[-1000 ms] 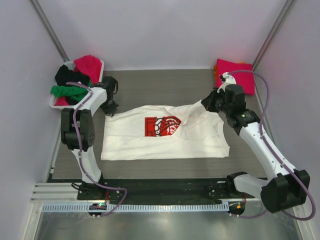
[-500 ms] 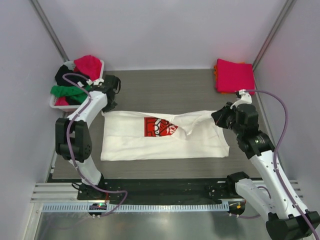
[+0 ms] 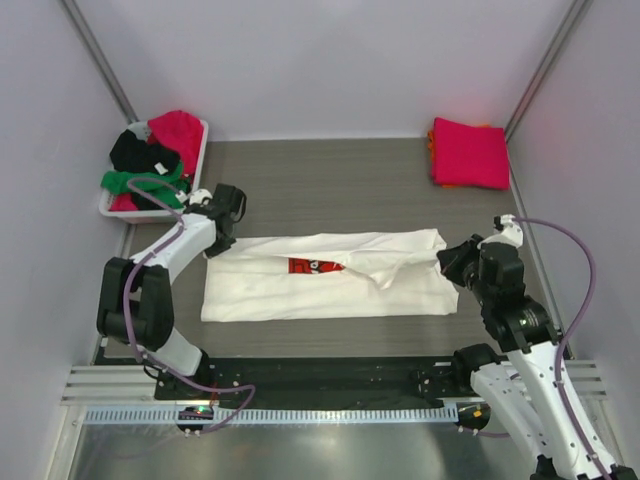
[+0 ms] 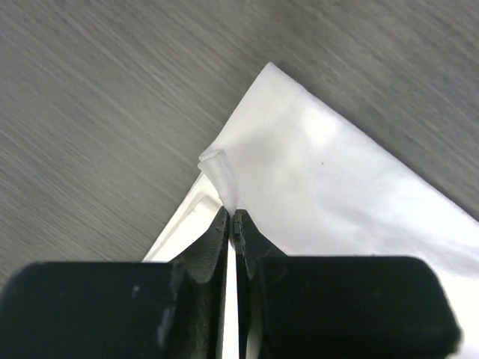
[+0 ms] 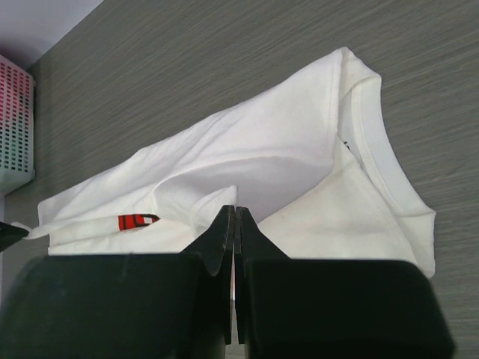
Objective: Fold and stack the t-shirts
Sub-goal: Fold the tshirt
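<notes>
Plain pale walls close in a dark grey, wood-grained worktop (image 3: 330,185), and we take the cream-white t-shirt (image 3: 300,295) lying flat at its middle as our marker. Its far long edge is turned over toward the near side. The folded-over layer covers most of the red print (image 3: 312,265), so only a narrow strip of red shows. The right wrist view shows the same strip and the ribbed collar (image 5: 367,127) at the shirt's right end. The left arm (image 3: 180,240) reaches to the shirt's far left corner, where the left jaws are pressed together on a thin pinch of white cloth, plain in the left wrist view. The right arm (image 3: 520,320) comes to the shirt's right end, and the right jaws are likewise together, with a small fold of cloth meeting their tips; we read them as nipping it. Beyond the shirt's far left corner, apart from it, stands a white basket (image 3: 200,150) holding a black t-shirt (image 3: 130,150), a green t-shirt (image 3: 135,182) and a red t-shirt (image 3: 178,128) heaped together. Beyond the shirt's far right corner, well apart from it, a folded magenta-pink t-shirt (image 3: 470,152) lies on the worktop, with the edge of an orange t-shirt (image 3: 432,140) peeping from under it.
</notes>
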Available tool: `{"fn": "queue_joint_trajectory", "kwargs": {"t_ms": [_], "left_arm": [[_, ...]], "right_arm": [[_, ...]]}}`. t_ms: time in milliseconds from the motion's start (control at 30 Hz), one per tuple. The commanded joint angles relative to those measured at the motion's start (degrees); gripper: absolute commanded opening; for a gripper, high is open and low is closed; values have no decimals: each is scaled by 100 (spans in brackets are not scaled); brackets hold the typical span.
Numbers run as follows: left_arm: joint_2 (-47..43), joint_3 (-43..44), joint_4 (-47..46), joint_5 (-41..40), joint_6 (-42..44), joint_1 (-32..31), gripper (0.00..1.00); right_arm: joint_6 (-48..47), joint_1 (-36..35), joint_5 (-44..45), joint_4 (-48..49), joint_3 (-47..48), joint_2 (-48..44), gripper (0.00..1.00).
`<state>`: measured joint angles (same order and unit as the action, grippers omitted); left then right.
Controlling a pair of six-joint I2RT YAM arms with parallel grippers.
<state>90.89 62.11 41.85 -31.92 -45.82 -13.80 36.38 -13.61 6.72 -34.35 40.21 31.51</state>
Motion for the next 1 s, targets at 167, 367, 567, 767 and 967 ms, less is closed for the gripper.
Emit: {"fn": "queue_joint_trajectory", "kwargs": {"t_ms": [167, 367, 567, 767, 967], "left_arm": [[-853, -760, -229, -350, -384, -17, 19], [-1328, -1069, -124, -332, -454, -17, 89], [-1662, -851, -89, -262, -314, -17, 88], [-1260, -454, -413, 361, 458, -87, 86], [-381, -181, -493, 862, 821, -553, 84]], "right_arm": [[1309, 16, 839, -624, -741, -830, 1], [1880, 16, 1323, -1082, -584, -594, 47], [2014, 7, 1332, -1048, -523, -172, 82], [1592, -2, 332, 145, -294, 460, 78], [1802, -177, -496, 1395, -338, 2411, 78]]}}
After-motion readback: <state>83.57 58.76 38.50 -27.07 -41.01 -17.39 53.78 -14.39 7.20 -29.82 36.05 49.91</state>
